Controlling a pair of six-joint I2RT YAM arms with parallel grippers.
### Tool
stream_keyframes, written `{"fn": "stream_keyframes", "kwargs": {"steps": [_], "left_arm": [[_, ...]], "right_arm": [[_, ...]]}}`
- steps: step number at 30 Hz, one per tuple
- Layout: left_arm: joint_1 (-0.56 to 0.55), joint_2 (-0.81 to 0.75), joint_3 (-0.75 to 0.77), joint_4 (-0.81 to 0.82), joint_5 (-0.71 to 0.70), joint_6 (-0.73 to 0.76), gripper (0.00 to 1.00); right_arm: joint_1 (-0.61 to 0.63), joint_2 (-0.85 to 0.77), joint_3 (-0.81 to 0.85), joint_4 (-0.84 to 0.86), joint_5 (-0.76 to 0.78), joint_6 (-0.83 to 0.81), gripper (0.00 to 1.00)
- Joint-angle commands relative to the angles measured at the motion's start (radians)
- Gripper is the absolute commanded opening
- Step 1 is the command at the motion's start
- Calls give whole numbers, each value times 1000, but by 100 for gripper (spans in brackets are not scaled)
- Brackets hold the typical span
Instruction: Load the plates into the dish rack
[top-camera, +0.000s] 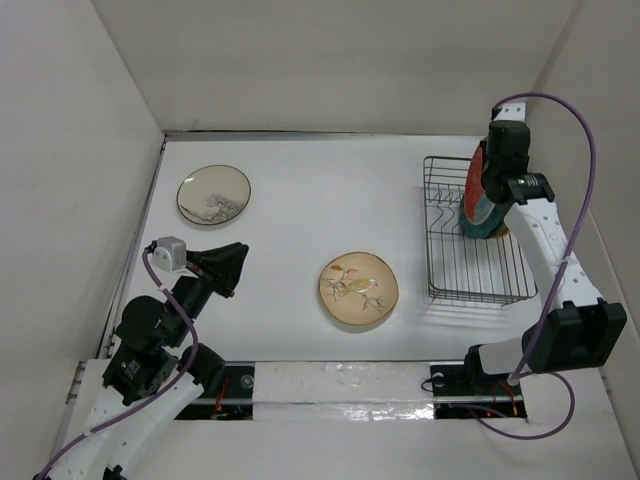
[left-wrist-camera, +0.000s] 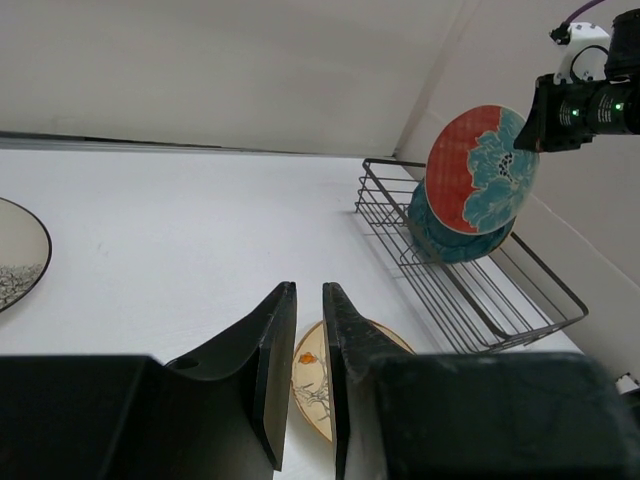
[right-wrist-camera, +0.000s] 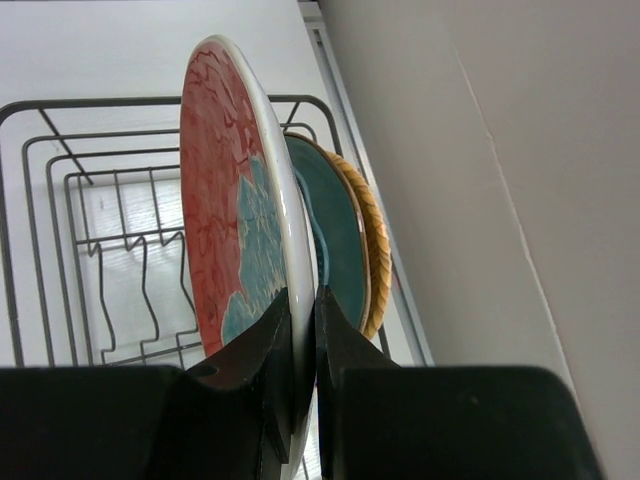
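The black wire dish rack (top-camera: 470, 262) stands at the right. My right gripper (top-camera: 488, 193) is shut on the rim of the red plate (top-camera: 472, 183), which has a blue flower, and holds it upright over the rack's far end. In the right wrist view the red plate (right-wrist-camera: 215, 200) stands just in front of the dark teal plate (right-wrist-camera: 338, 230) and the orange plate (right-wrist-camera: 377, 262), both upright in the rack (right-wrist-camera: 100, 250). The tan floral plate (top-camera: 358, 289) and the cream speckled plate (top-camera: 214, 194) lie flat on the table. My left gripper (top-camera: 232, 262) is empty, above the table. The pale aqua plate shows only as an edge between the red plate and the dark teal plate.
White walls close in the table on the left, back and right; the rack sits close to the right wall. The near rows of the rack (left-wrist-camera: 480, 300) hold nothing. The right arm (top-camera: 555, 260) reaches along the right wall.
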Motion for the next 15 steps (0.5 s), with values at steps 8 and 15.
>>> {"fn": "stream_keyframes", "kwargs": {"steps": [8,15], "left_arm": [[2,19,25,34,16,10,16],[2,28,25,34,19,11,16]], "right_arm": [[-20,-39,-3,247,91,-36,0],[-20,-15,-66,231,-8,2,0]]}}
